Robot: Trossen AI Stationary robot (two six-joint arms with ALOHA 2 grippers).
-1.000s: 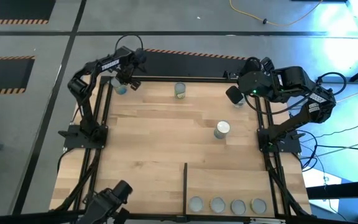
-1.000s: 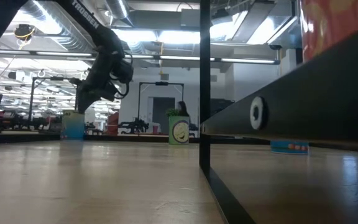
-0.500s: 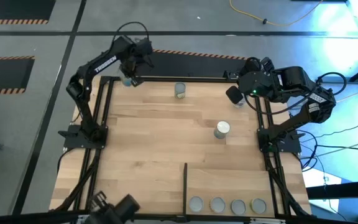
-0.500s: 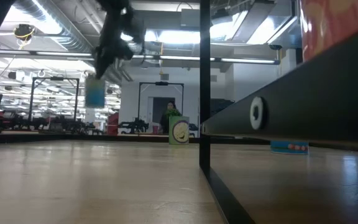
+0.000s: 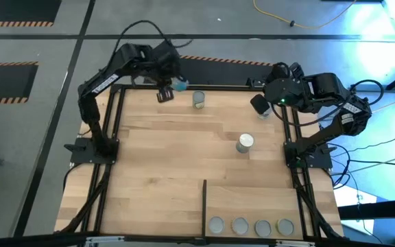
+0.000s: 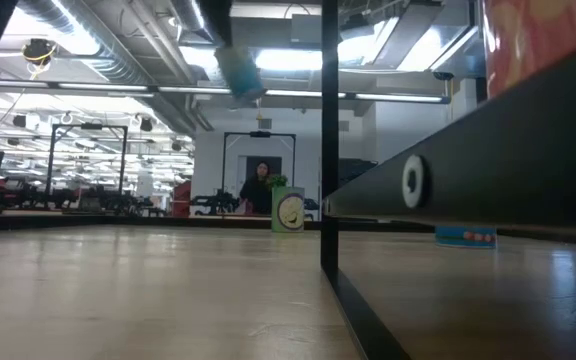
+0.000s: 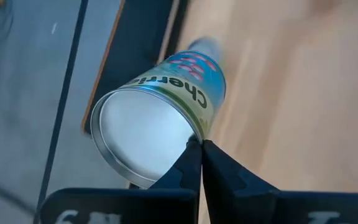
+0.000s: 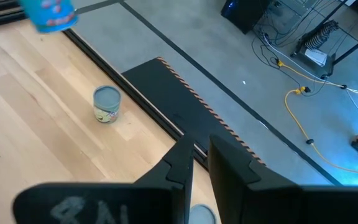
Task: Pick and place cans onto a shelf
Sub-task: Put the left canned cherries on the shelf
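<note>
My left gripper [image 5: 175,82] is shut on a bluish can [image 5: 181,86] high above the table's far edge; the can also shows in the low view [image 6: 239,71] and in the right wrist view [image 8: 48,12]. A greenish can [image 5: 198,99] stands on its base near the far edge. A silver-topped can [image 5: 245,142] stands mid-table to the right. Several cans [image 5: 250,226] stand in a row on the shelf [image 5: 252,202], right of its black divider bar [image 5: 204,204]. My right gripper [image 8: 201,158] waits at the far right with a narrow gap between its fingers, above another can [image 8: 202,214]. My left gripper holds the bluish can at the rim of its silver end [image 7: 191,134], where the two fingers [image 7: 190,163] close together. The rest of the contact is hidden by the can. The can is lifted clear of the table and tilted, with its silver end toward the wrist.
The black table frame [image 5: 211,85] runs along the far edge under the held can. Bare wood lies between the greenish can and the shelf. A person [image 6: 259,190] stands far off in the room beyond the table.
My left gripper has risen from the table's far left corner with the bluish can and gone toward the right along the far edge. The can has been lifted clear of the table and has tipped from upright to tilted.
</note>
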